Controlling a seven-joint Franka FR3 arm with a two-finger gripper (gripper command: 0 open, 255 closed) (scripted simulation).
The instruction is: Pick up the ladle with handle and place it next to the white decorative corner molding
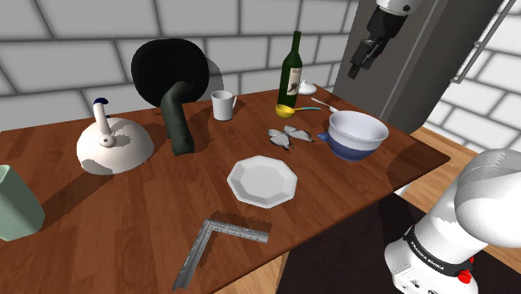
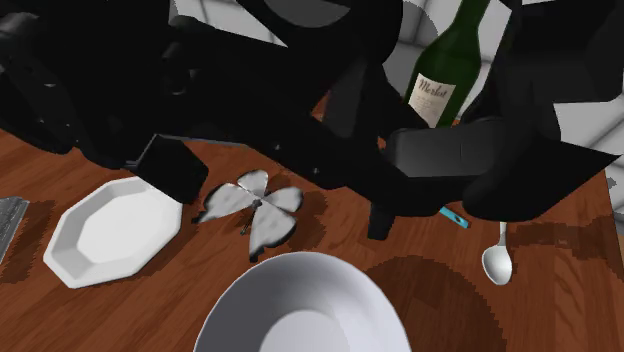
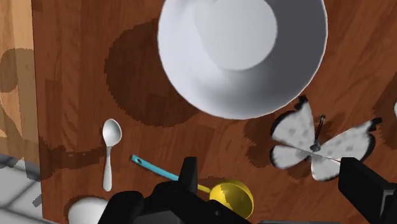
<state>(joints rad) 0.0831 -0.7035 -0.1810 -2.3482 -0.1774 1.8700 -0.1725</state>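
Wooden table [image 1: 125, 200]. White bowl [image 1: 357, 132] right of centre, green bottle [image 1: 291, 67] upper centre. Grey corner molding [image 1: 197, 253] bottom centre. Gripper [image 1: 359, 65] upper right, above table, fingers spread, holding nothing. Yellow ladle [image 1: 285, 109], blue handle, lies by bottle's base, well apart from molding.

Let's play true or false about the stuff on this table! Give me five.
1. The ladle has a yellow scoop. True.
2. The gripper holds the ladle. False: it hangs open in the air, and the ladle lies by the wine bottle.
3. The wine bottle lies on its side. False: it stands upright.
4. The bowl is white inside. True.
5. The ladle is next to the corner molding. False: the white plate lies between them.
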